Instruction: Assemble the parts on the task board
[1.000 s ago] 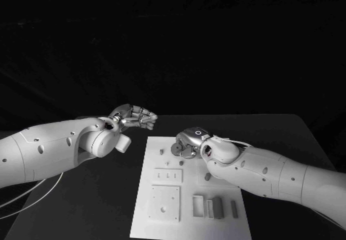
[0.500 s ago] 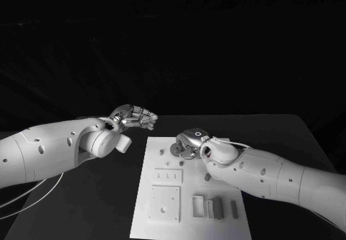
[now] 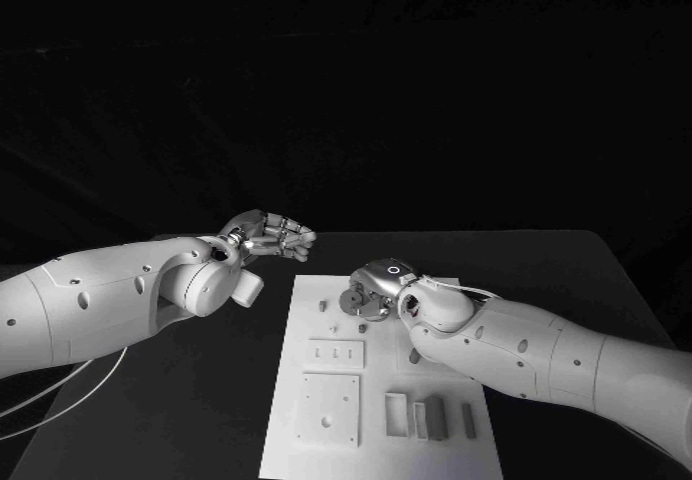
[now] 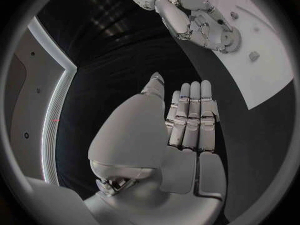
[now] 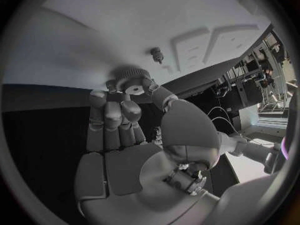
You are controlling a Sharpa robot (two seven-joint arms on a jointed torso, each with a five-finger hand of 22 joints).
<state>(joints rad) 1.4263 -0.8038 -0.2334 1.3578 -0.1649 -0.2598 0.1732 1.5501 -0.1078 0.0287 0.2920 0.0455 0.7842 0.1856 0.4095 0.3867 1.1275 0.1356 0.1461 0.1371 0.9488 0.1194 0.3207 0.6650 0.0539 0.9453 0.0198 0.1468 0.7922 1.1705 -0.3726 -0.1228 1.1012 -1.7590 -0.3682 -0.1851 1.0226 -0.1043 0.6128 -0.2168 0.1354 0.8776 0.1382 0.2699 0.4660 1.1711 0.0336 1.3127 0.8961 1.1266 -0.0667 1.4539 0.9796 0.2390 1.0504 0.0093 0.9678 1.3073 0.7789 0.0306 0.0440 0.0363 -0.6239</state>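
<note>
Right hand (image 3: 372,291) has crept slightly toward me over the far end of the task board (image 3: 329,420); left hand (image 3: 271,235) unchanged. I read the right hand as pinching a small toothed gear (image 5: 132,82) at its fingertips, just above the board beside a small peg (image 5: 156,54). Left hand is part open and empty, off the board's far-left corner above the bench (image 3: 216,400).

Risk, my judgement: gear slips or cocks if lowered off-centre.

Gear looks flat, bore facing my wrist camera; exact axis tilt I cannot tell.
</note>
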